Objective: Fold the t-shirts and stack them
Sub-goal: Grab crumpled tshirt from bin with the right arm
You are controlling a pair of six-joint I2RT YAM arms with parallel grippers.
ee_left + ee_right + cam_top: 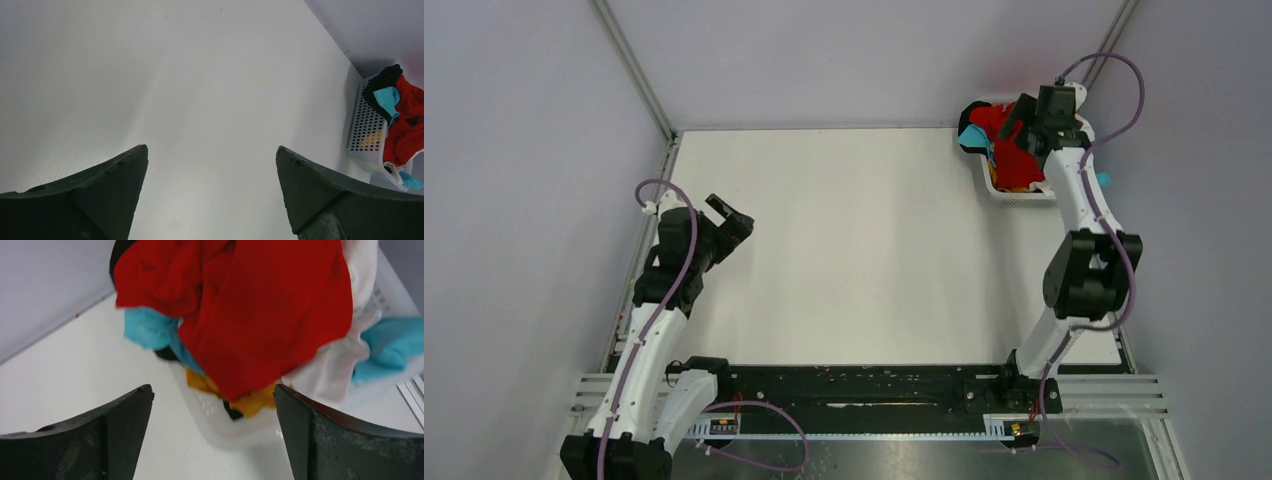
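Grey-walled cell. A white matte surface [854, 250] fills its floor, with a black base plate [874, 385] along the near edge carrying both arms.

White plastic lattice basket [1014, 195]: far-right corner of the surface, close to the right wall. All shirts are in it, bunched, none folded, none laid out on the surface.
- Large bright red cloth t-shirt [260, 305]: on top of the pile, spilling over the near rim.
- Teal cloth t-shirt [150, 330]: pokes out from under the red on the left of the right wrist view. More teal cloth shows on the right. Can't tell if it's one garment or two.
- White cloth t-shirt [340, 365]: hangs over the rim just beside the red.
- Orange cloth t-shirt [250, 402]: low, under the red, partly visible through the lattice.
- Black cloth t-shirt [382, 82]: far end of the pile, draped over the basket's top edge.

Right hand [1022, 122]: arm stretched to the far corner, hand above the pile and pointed down at it. Fingers [100, 440] are spread wide, with nothing between them and no cloth gripped. Tips look clear of the red shirt in the wrist view. The top view can't confirm contact.

Left hand [729, 215]: over the left side of the surface, well apart from the basket, aimed across toward it. Fingers spread wide, holding nothing.
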